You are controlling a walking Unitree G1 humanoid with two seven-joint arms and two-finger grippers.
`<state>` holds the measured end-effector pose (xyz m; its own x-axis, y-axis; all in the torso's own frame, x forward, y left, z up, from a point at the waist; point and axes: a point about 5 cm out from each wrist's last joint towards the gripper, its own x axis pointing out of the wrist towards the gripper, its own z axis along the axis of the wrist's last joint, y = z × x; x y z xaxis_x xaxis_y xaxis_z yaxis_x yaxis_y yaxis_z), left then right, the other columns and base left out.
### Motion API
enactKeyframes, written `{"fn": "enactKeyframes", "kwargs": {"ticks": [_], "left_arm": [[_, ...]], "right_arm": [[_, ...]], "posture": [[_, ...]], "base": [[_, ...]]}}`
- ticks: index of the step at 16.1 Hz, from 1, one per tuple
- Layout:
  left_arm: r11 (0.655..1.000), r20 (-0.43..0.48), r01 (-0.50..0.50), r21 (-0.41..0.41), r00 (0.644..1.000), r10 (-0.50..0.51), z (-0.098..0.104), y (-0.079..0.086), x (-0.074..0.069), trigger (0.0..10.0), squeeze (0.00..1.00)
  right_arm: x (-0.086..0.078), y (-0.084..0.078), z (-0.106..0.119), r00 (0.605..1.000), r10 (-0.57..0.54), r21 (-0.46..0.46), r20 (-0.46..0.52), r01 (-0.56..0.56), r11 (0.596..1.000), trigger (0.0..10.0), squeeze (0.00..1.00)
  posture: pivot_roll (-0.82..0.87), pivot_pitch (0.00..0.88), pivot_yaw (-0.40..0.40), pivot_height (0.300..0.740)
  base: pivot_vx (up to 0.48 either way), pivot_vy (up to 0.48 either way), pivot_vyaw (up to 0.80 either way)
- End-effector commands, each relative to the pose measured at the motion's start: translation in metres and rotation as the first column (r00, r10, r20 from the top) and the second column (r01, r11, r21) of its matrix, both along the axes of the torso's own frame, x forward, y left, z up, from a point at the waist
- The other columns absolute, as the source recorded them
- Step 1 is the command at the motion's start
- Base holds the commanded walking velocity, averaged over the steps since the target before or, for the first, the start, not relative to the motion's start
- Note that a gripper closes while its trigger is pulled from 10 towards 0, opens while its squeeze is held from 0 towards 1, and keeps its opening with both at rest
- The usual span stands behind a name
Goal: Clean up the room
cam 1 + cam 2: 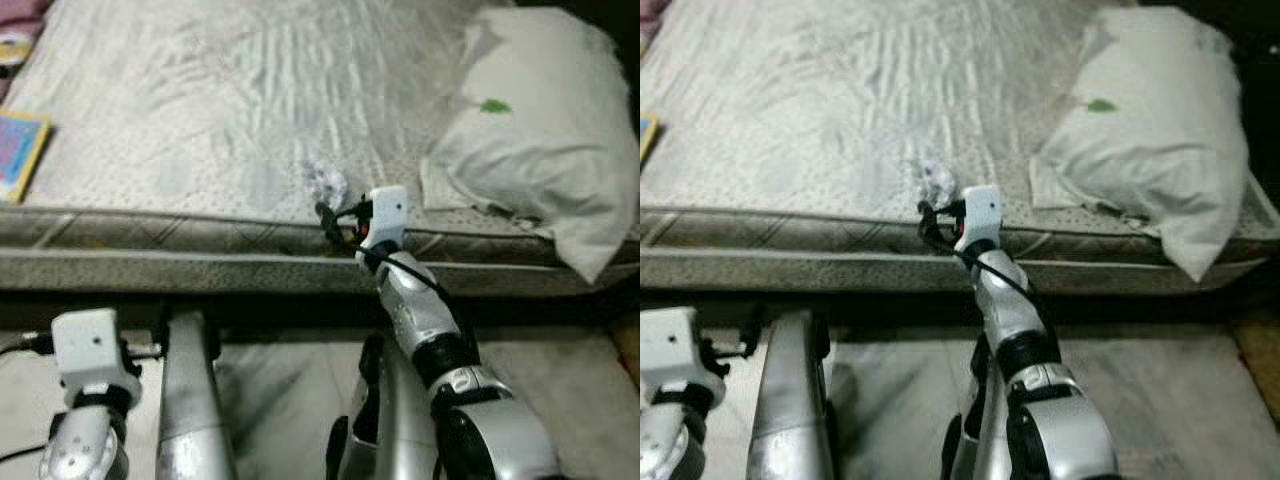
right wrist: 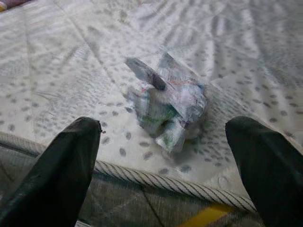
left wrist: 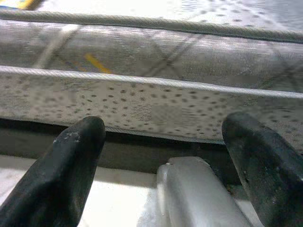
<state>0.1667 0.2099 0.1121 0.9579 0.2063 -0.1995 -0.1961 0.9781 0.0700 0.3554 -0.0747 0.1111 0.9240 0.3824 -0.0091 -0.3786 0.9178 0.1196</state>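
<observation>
On the near edge of the bed (image 1: 200, 110), just inside the piped seam of the mattress, lies a crumpled wrapper (image 1: 326, 181), a small wad of crinkled plastic or paper. In the left eye view the right gripper (image 1: 335, 215) is stretched forward at the mattress edge, just short of the wad, while the left gripper (image 1: 160, 345) hangs low in front of the bed's side. A pillow (image 1: 535, 130) sits well apart to the right, and a coloured book (image 1: 20, 150) lies at the far left of the bed.

The right eye view tells the same: wrapper (image 1: 936, 180) near the edge, right arm reaching toward it.

In the left wrist view the left gripper (image 3: 165, 161) is spread wide with nothing between its fingers, facing the mattress side.

In the right wrist view the right gripper (image 2: 175, 170) is wide apart and empty, with the wrapper (image 2: 168, 106) centred between and beyond the fingertips, not yet touched.

The step looks like a pick-up of this litter. To do it well, the gripper should probably advance straight until the fingers flank the wad, staying just above the sheet so as not to snag the fabric, then pinch its bulk rather than a loose flap, since it is light and may slide or spring away.
</observation>
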Motion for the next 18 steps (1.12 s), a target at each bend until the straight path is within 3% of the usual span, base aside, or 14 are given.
{"fn": "enactKeyframes", "kwargs": {"ticks": [1, 4, 10, 13, 18], "left_arm": [[1.000, -0.005, -0.006, 0.006, 1.000, 0.006, 0.003, -0.001, -0.005, 10.0, 0.00], [1.000, -0.013, -0.011, 0.009, 1.000, 0.011, 0.002, -0.002, -0.009, 10.0, 0.00], [1.000, -0.004, -0.013, 0.005, 1.000, 0.013, 0.006, -0.007, -0.009, 10.0, 0.00], [0.999, 0.006, -0.011, 0.038, 1.000, 0.010, 0.009, -0.007, -0.008, 10.0, 0.00], [0.999, 0.022, -0.019, 0.027, 1.000, 0.018, 0.009, -0.009, -0.004, 10.0, 0.00]], "right_arm": [[0.003, -0.004, 0.000, 1.000, -0.026, 0.012, -0.006, 0.027, 1.000, 10.0, 0.00], [0.009, 0.010, 0.012, 0.999, 0.004, 0.016, 0.033, -0.004, 1.000, 10.0, 0.00], [0.012, 0.056, 0.037, 0.996, 0.070, 0.101, 0.064, -0.076, 0.992, 10.0, 0.00], [0.012, 0.074, 0.046, 0.993, 0.081, 0.039, 0.085, -0.085, 0.996, 10.0, 0.00], [0.015, 0.071, 0.047, 0.994, 0.056, -0.010, 0.097, -0.055, 0.998, 10.0, 0.00]], "posture": [[0.28, 0.228, -0.177, 0.483], [0.27, 0.244, -0.182, 0.483], [0.29, 0.260, -0.195, 0.483], [0.30, 0.261, -0.202, 0.483], [0.29, 0.246, -0.206, 0.483]], "base": [[0.000, 0.000, 0.00], [0.000, 0.000, 0.00], [0.000, 0.000, 0.00], [0.000, 0.000, 0.00], [0.000, 0.000, 0.42]]}}
